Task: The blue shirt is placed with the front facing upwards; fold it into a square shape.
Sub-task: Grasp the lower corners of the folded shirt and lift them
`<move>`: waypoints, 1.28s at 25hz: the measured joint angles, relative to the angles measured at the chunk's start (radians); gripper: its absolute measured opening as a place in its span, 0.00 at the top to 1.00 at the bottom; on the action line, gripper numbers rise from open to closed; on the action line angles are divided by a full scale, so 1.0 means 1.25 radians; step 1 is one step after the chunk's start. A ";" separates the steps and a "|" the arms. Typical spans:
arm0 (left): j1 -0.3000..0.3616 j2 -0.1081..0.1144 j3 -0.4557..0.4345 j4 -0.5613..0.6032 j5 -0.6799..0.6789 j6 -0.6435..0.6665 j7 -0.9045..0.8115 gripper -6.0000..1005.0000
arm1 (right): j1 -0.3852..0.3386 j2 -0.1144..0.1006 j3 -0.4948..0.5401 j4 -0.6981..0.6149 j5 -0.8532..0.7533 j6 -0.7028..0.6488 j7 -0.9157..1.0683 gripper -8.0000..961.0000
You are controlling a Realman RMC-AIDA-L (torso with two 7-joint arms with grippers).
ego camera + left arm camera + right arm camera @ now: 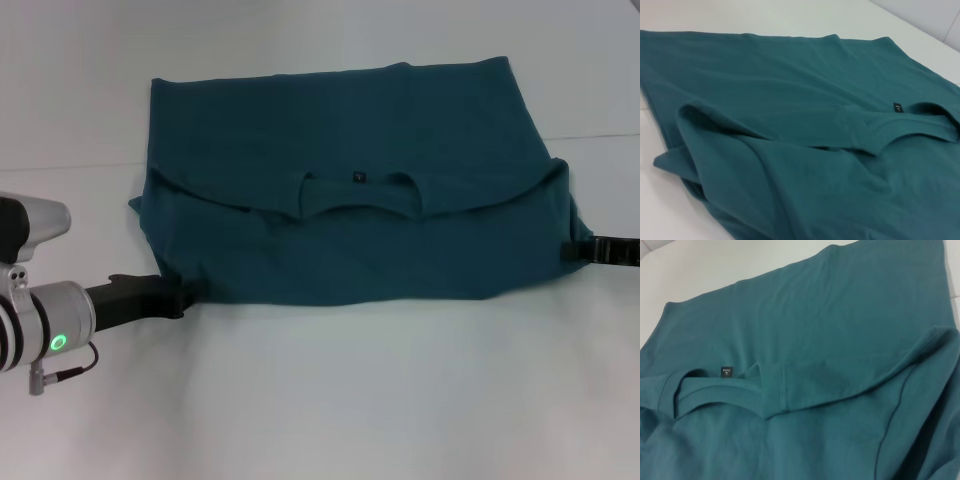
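— Where it meets the near left corner of the blue shirt (350, 200), what is the left gripper (180, 295) doing?
— Its tips sit at the cloth; whether they pinch is unclear.
— And rightward?
— The shirt lies folded on the white table (400, 400); the right gripper (575, 250) pinches its right edge.

I see the blue shirt (350, 200) lying flat, its near part folded over the rest, plain teal, collar and dark label (359, 178) at centre.
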 joint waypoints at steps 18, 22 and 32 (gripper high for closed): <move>0.015 0.002 0.011 0.035 0.000 0.025 -0.014 0.98 | -0.009 -0.004 0.002 -0.001 0.000 -0.008 -0.002 0.96; 0.051 0.002 0.011 0.094 0.012 0.079 -0.037 0.98 | -0.037 -0.005 0.002 -0.022 0.015 -0.037 -0.019 0.96; 0.139 0.004 -0.013 0.222 0.042 0.275 -0.076 0.98 | -0.130 0.011 0.004 -0.111 0.049 -0.146 -0.089 0.96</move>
